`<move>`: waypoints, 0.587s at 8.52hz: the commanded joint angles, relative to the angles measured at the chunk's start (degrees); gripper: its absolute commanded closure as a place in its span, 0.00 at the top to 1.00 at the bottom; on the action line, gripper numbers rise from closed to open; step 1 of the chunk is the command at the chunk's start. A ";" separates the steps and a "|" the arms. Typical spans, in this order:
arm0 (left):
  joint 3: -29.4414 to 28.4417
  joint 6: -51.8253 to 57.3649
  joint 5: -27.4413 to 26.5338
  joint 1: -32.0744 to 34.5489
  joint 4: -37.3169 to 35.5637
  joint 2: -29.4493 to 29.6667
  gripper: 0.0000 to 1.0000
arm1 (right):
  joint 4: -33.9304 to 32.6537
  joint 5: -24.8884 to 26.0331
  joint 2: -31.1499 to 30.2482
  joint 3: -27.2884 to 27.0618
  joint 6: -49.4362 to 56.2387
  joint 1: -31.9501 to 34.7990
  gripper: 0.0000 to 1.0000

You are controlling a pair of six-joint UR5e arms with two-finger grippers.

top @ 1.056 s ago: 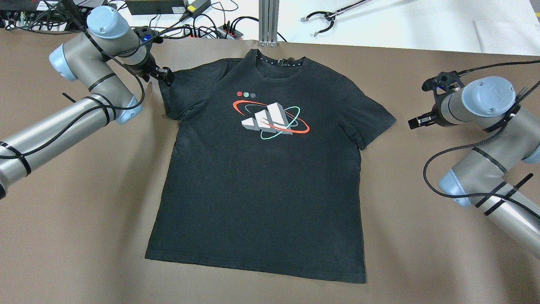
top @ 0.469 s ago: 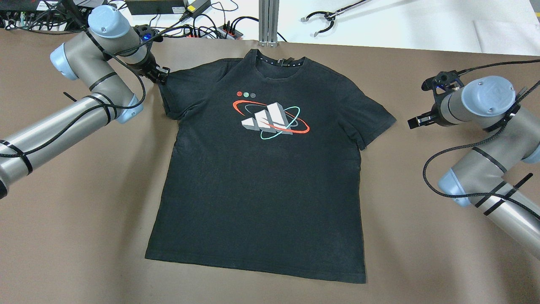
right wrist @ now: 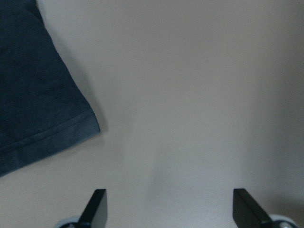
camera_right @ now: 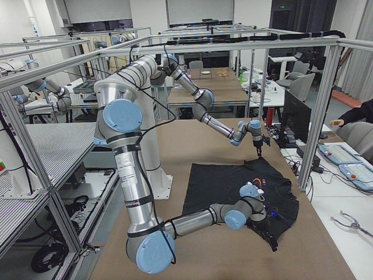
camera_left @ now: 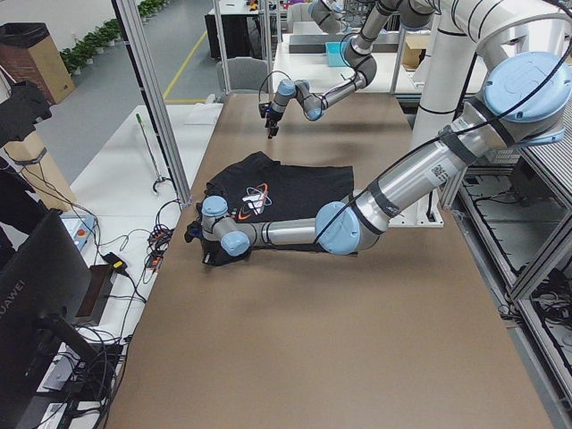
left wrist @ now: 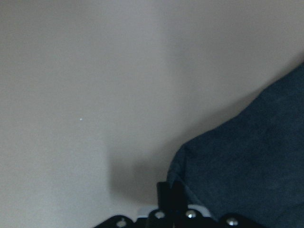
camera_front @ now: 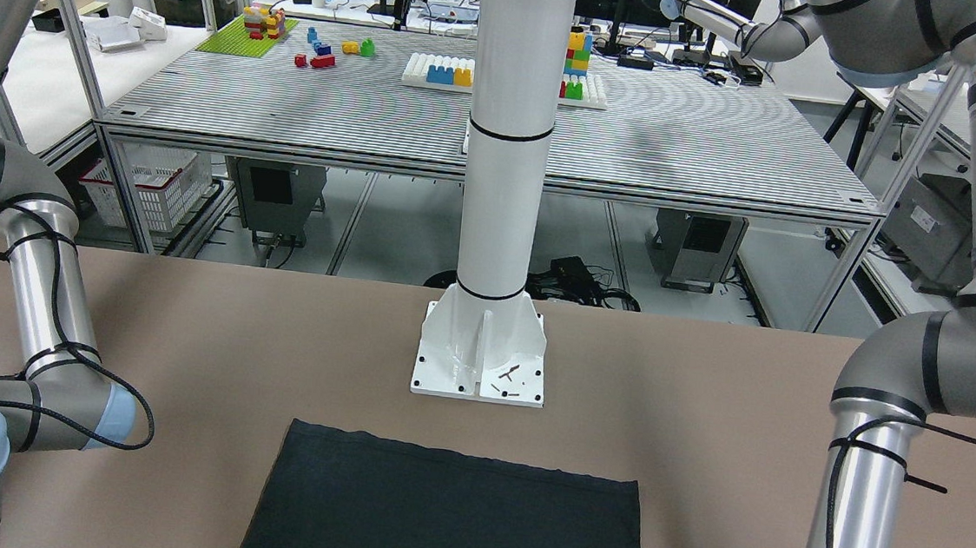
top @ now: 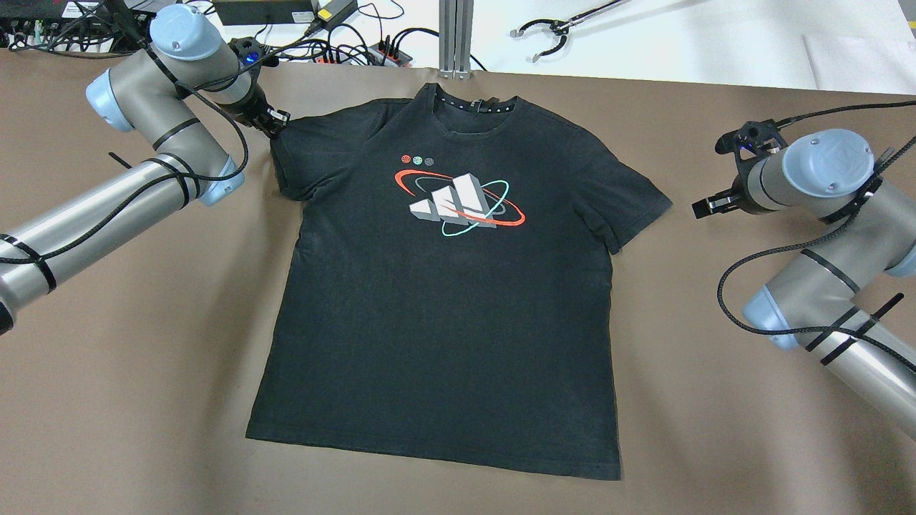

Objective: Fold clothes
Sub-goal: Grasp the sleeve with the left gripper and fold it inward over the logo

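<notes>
Black cloth fills the bottom of the front-facing view: the hem end of a black short-sleeved fabric T-shirt (camera_front: pixel 443 514) lies flat on the brown-covered table (camera_front: pixel 703 413), just in front of the white pillar's base plate (camera_front: pixel 480 378), with neither gripper showing. From overhead the T-shirt is spread face up mid-table, collar away from the robot, chest print uppermost, no fold made yet. The left gripper (top: pixel 275 123) is at the outer edge of the sleeve on the robot's left, which sits bunched and narrower than the other, probably so it can be drawn out flat before folding. The right gripper (top: pixel 705 206) hangs beside the opposite sleeve, apart from it, apparently on standby. The left-end view shows the near arm reaching low across the table to its sleeve; the right-end view adds little. The left wrist camera shows its fingers (left wrist: pixel 169 194) pressed together at the sleeve hem, with the cloth raised over its own shadow, so it is clenched on the T-shirt. The right wrist camera shows fingertips (right wrist: pixel 97 204) spread wide over bare table, the sleeve corner off to one side, so it is released and holds nothing.
</notes>
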State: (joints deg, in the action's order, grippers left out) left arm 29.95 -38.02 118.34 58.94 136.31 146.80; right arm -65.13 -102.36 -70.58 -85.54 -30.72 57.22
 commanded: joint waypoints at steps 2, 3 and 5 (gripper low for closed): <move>9.11 -2.22 1.90 2.58 -0.17 -4.21 0.00 | 0.00 -0.03 0.00 -0.33 -0.22 0.00 0.94; 14.30 -4.75 2.07 2.58 -0.43 -7.02 0.00 | 0.09 0.05 0.09 -0.50 -0.39 0.00 0.94; 21.53 -11.33 2.08 2.06 -2.88 -8.63 0.00 | 0.09 -0.03 0.09 -0.59 -0.74 0.00 0.94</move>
State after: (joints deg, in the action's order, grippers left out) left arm 44.48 -43.48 120.28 61.35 135.63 140.12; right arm -65.06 -102.36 -70.51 -86.02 -31.18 57.22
